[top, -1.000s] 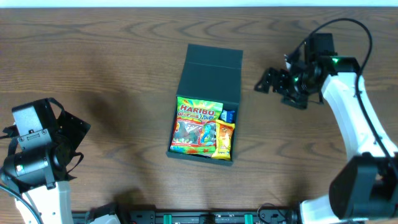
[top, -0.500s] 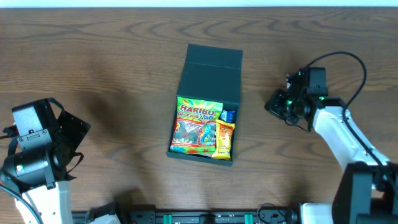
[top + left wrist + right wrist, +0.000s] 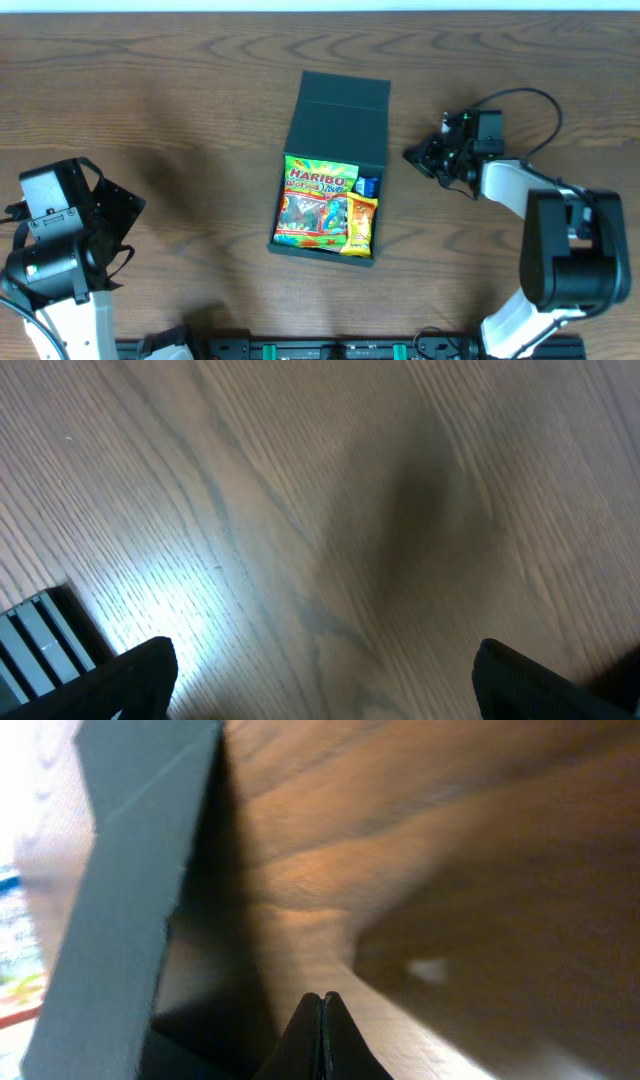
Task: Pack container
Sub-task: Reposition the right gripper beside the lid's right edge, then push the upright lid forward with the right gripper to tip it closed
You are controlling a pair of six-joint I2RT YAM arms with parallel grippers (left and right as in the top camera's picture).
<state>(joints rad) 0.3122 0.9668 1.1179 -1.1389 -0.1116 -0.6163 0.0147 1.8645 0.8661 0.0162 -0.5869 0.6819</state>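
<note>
Box: We see the container [image 3: 338, 135] in the middle of the table [image 3: 180, 100]. It is a dark, square, flat box.
Lid: It is open and swung back to the far side. It is joined to the box along that far edge.
Inside the box: A big bright Haribo packet [image 3: 315, 200] fills the left part. A yellow packet [image 3: 361, 224] lies along the right wall, touching the Haribo packet. A small blue packet [image 3: 368, 186] peeks out just past the yellow one, on the far side.
Right hand: The right gripper [image 3: 415, 157] is just beside the right side of the box, by its far half. Its tip points at the box. From above we see a thin strip of wood between the tip and the box.
Right hand's fingers: In the right wrist view they are pressed flat together [image 3: 322, 1000], and we see nothing between them. The dark side of the box [image 3: 130, 890] fills the left of that view.
Left hand: The left gripper [image 3: 118, 225] is at the near left of the table, well apart from the box.
Left hand's fingers: They are spread wide [image 3: 325, 650], with only bare wood under them.
</note>
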